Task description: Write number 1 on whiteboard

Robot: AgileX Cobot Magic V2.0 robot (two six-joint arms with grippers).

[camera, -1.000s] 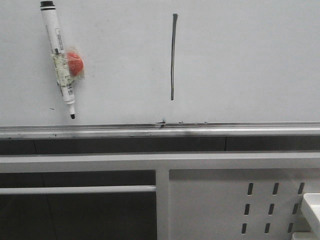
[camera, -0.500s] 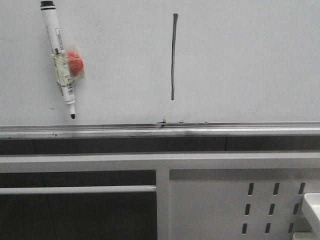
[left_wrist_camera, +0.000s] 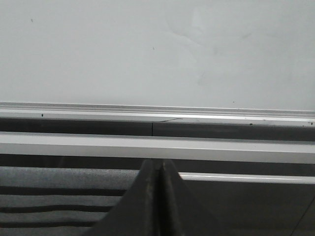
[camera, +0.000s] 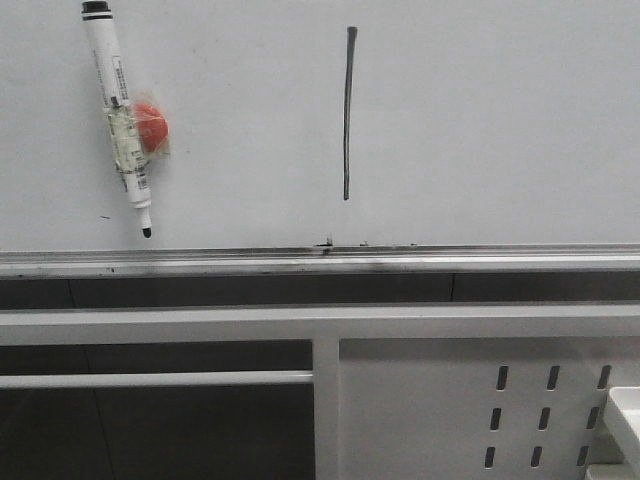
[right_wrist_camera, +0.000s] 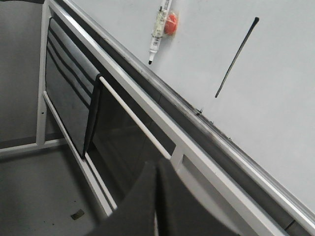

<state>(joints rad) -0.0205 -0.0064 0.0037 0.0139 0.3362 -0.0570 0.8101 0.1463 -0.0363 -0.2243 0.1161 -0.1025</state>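
The whiteboard is seen as a smooth, glossy white sheet, faintly smeared in the left wrist view. The number 1 is laid on it as thin, dry, dark grey-black ink. The ledge along the lower edge is made of brushed silver metal, dulled by dark smudges near the middle. The marker pen is formed of smooth white plastic with a black cap, wrapped in clear glossy tape against a red magnet. The slotted panel is shown as white painted metal, matt in finish. The fingers are seen as matt black.
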